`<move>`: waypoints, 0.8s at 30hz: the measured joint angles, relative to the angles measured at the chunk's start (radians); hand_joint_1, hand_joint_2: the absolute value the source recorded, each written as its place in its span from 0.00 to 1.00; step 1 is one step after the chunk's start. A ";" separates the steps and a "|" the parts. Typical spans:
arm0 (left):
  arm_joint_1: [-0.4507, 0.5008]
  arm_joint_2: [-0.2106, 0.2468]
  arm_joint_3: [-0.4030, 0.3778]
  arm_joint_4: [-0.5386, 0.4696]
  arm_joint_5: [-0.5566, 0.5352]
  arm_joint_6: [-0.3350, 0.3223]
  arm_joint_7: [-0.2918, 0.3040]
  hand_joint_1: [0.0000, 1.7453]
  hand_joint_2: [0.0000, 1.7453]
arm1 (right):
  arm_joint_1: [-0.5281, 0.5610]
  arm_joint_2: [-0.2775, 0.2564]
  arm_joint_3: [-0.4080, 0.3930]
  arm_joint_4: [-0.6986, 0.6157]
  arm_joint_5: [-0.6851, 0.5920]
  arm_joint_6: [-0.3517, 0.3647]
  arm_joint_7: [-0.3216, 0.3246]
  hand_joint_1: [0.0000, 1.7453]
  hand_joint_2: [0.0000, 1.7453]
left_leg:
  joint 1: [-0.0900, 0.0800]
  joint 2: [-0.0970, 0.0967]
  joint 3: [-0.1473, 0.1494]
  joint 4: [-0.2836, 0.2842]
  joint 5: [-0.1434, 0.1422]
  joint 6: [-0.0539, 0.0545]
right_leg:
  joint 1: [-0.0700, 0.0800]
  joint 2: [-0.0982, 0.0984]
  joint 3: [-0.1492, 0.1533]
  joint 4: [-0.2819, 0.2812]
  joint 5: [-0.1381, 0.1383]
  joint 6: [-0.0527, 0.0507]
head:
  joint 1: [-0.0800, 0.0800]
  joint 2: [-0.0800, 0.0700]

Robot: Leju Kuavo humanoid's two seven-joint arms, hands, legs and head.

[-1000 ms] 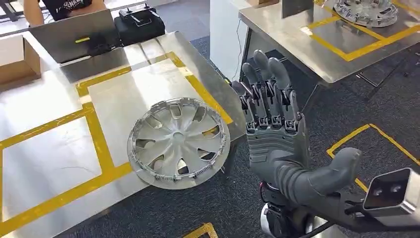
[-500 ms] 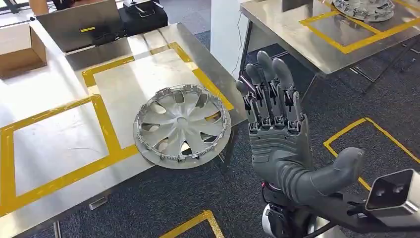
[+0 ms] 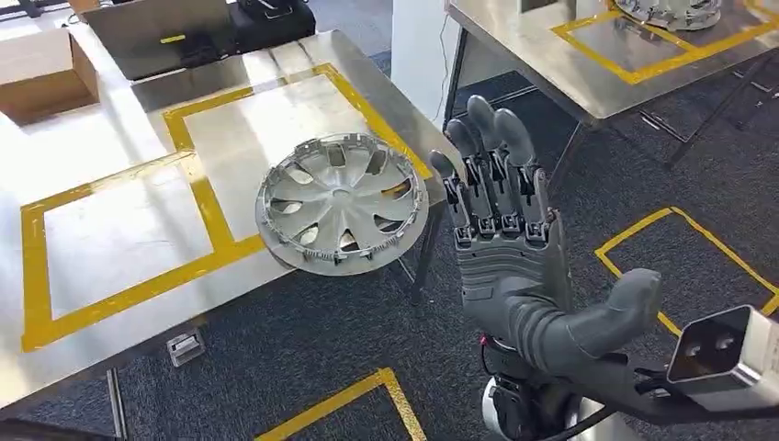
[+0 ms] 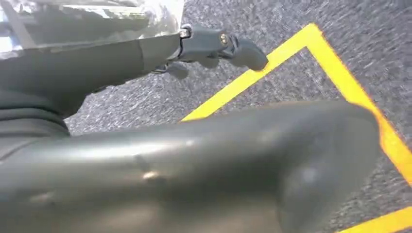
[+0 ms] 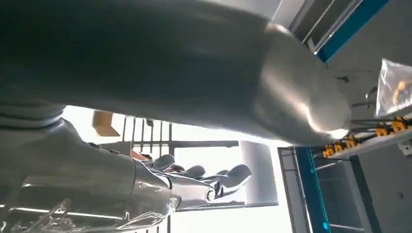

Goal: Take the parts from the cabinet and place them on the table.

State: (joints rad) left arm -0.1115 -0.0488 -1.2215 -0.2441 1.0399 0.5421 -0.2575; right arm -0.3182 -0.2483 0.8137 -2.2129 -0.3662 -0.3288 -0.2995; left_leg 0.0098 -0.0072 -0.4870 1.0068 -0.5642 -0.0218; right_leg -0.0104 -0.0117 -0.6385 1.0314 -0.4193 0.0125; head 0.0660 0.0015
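A silver hubcap [image 3: 342,202] lies flat on the steel desk [image 3: 110,119], overhanging its near edge by the yellow tape. To its right, the right robot hand [image 3: 511,257] is raised, fingers straight, empty. The left robot hand [image 4: 160,160] holds nothing visible; its finger spread is unclear.

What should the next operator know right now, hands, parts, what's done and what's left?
Right hand: raised beside the near table, fingers straight and apart, holding nothing.
Left hand: hangs over the carpet by a yellow floor marking, nothing in it; fingers seem loosely extended.
Parts: one silver hubcap lies flat on the near table, straddling the yellow tape and overhanging the near edge slightly. A second hubcap lies on the far table.
Done: a part is on the table.
Left: I can't see the cabinet, so I can't tell how many parts remain. The near hubcap may deserve a nudge inward.
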 joint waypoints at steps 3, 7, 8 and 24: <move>0.002 0.000 0.000 0.000 0.000 0.000 0.006 0.00 0.00 | 0.001 0.000 -0.001 0.001 -0.002 0.000 0.000 0.00 0.00 | 0.003 0.009 -0.028 -0.005 0.027 0.037 | -0.003 0.002 -0.020 0.026 -0.050 0.015 | 0.004 0.000; 0.001 0.000 0.000 0.000 0.000 0.000 0.006 0.00 0.00 | 0.003 0.000 -0.001 0.003 -0.003 0.000 -0.001 0.00 0.00 | -0.012 0.012 -0.077 -0.002 0.066 0.053 | -0.002 0.003 -0.070 0.291 -0.216 0.014 | 0.015 0.000; 0.001 0.001 0.000 0.000 0.000 0.000 0.006 0.00 0.00 | 0.003 0.000 -0.001 0.004 -0.003 0.000 -0.001 0.00 0.00 | -0.017 0.012 -0.089 0.000 0.076 0.055 | 0.000 0.003 -0.056 0.299 -0.195 0.009 | 0.016 0.000; 0.003 0.002 0.000 0.000 0.005 0.002 0.006 0.00 0.00 | 0.004 0.001 -0.001 0.008 -0.003 0.003 -0.002 0.00 0.00 | 0.009 0.005 -0.177 0.283 -0.018 -0.022 | 0.011 -0.006 0.063 -0.050 -0.025 -0.041 | 0.016 0.000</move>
State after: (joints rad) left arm -0.1083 -0.0469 -1.2215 -0.2445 1.0449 0.5440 -0.2514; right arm -0.3146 -0.2472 0.8122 -2.2053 -0.3697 -0.3254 -0.3014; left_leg 0.0188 -0.0022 -0.6641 1.2902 -0.5823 -0.0434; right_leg 0.0004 -0.0175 -0.5758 0.9816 -0.4438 -0.0286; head 0.0824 0.0015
